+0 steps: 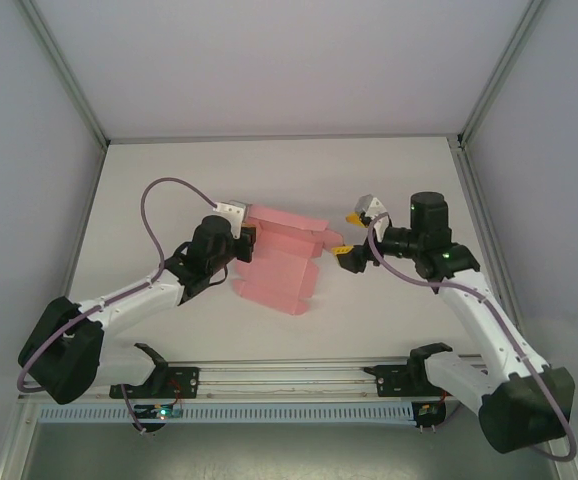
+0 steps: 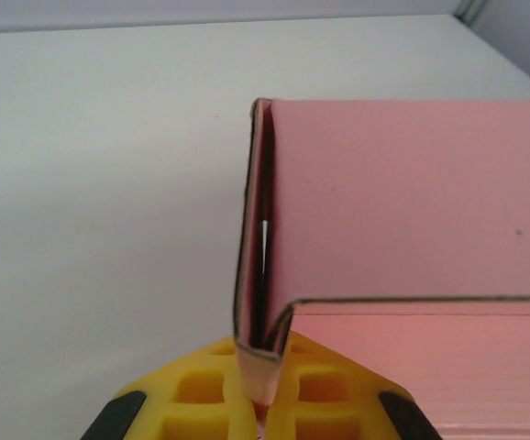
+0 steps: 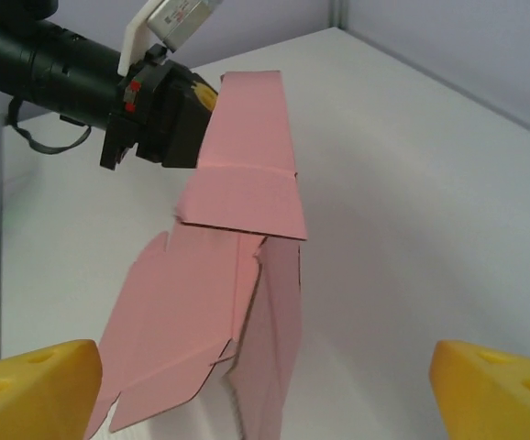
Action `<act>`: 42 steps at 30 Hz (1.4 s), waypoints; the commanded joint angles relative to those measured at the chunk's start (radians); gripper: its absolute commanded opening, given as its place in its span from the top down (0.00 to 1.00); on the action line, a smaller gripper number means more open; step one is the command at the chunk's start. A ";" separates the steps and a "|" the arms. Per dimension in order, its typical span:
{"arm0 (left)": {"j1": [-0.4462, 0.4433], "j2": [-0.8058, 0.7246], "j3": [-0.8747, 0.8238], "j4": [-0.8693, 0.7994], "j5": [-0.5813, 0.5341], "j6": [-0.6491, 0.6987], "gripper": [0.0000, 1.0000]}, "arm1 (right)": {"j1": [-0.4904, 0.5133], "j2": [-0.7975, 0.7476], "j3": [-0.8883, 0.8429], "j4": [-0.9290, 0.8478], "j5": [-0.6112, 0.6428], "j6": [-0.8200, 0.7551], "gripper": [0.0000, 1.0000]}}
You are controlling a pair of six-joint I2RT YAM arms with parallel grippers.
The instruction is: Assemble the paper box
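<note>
The pink paper box (image 1: 279, 275) is a partly folded card sheet held up off the white table in the middle of the top view, with several panels and flaps hanging loose. My left gripper (image 1: 246, 240) is shut on its left side. In the left wrist view the yellow fingers (image 2: 201, 390) pinch a doubled-over wall of the box (image 2: 403, 202). My right gripper (image 1: 348, 234) stands open at the box's right end. Its yellow fingertips (image 3: 36, 390) are spread wide, and the box's hanging flaps (image 3: 192, 302) reach down between them without touching.
The white table (image 1: 169, 180) is enclosed by grey walls with metal corner posts (image 1: 69, 75). An aluminium rail (image 1: 289, 375) with both arm bases runs along the near edge. The left arm's purple cable (image 1: 154, 225) loops above its forearm.
</note>
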 commanded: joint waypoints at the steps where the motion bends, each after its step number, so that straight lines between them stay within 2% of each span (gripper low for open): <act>1: 0.017 -0.035 -0.016 0.111 0.130 -0.022 1.00 | -0.001 0.070 0.048 0.006 -0.125 -0.027 0.17; 2: 0.019 -0.038 -0.019 0.127 0.157 -0.020 1.00 | -0.001 0.088 0.057 0.011 -0.139 -0.018 0.26; 6: 0.021 -0.031 -0.027 0.168 0.179 0.005 1.00 | -0.001 0.143 0.107 -0.018 -0.260 -0.035 0.74; 8: 0.029 -0.010 -0.034 0.217 0.187 0.012 1.00 | 0.003 0.158 0.132 -0.077 -0.333 -0.084 0.89; 11: 0.053 0.040 -0.039 0.324 0.238 0.014 1.00 | 0.012 0.178 0.163 -0.173 -0.454 -0.156 0.97; 13: 0.066 0.080 -0.027 0.384 0.272 0.021 1.00 | 0.033 0.191 0.191 -0.293 -0.483 -0.263 0.98; 15: 0.078 0.120 -0.010 0.439 0.295 0.015 1.00 | 0.071 0.202 0.228 -0.410 -0.420 -0.348 0.98; 17: 0.087 0.142 0.025 0.436 0.328 0.011 1.00 | 0.112 0.207 0.241 -0.425 -0.338 -0.340 0.98; 18: 0.086 0.146 0.037 0.425 0.331 0.013 1.00 | 0.126 0.208 0.243 -0.411 -0.298 -0.320 0.96; 20: 0.086 0.140 0.042 0.408 0.321 0.021 1.00 | 0.132 0.197 0.233 -0.288 -0.179 -0.156 0.83; 21: 0.086 0.128 0.036 0.401 0.299 0.025 1.00 | 0.130 0.184 0.220 -0.227 -0.102 -0.093 0.77; 22: 0.087 0.112 0.025 0.387 0.278 0.034 1.00 | 0.124 0.165 0.204 -0.160 0.009 -0.011 0.64; 23: 0.086 0.093 0.017 0.363 0.252 0.041 1.00 | 0.117 0.146 0.192 -0.119 0.098 0.041 0.62; 24: 0.086 0.074 0.013 0.331 0.222 0.046 1.00 | 0.103 0.125 0.182 -0.102 0.143 0.062 0.62; 27: 0.086 0.022 0.008 0.210 0.139 0.062 1.00 | 0.069 0.048 0.153 -0.066 0.201 0.084 0.40; 28: 0.087 0.007 0.003 0.182 0.125 0.072 1.00 | 0.067 0.012 0.138 -0.048 0.208 0.078 0.29; 29: 0.087 -0.006 -0.006 0.172 0.121 0.079 1.00 | 0.066 -0.019 0.127 -0.032 0.204 0.069 0.10; 30: 0.084 -0.017 -0.017 0.174 0.120 0.084 1.00 | 0.066 -0.049 0.121 -0.018 0.197 0.057 0.02; 35: 0.086 -0.050 -0.020 0.136 0.121 0.102 1.00 | 0.079 -0.092 0.145 0.099 0.251 0.174 0.02; 38: 0.085 -0.046 -0.026 0.145 0.133 0.115 1.00 | 0.104 -0.038 0.218 0.068 0.272 0.198 0.02; 42: 0.084 -0.034 -0.015 0.123 0.106 0.101 1.00 | 0.155 0.058 0.311 -0.060 0.300 0.124 0.02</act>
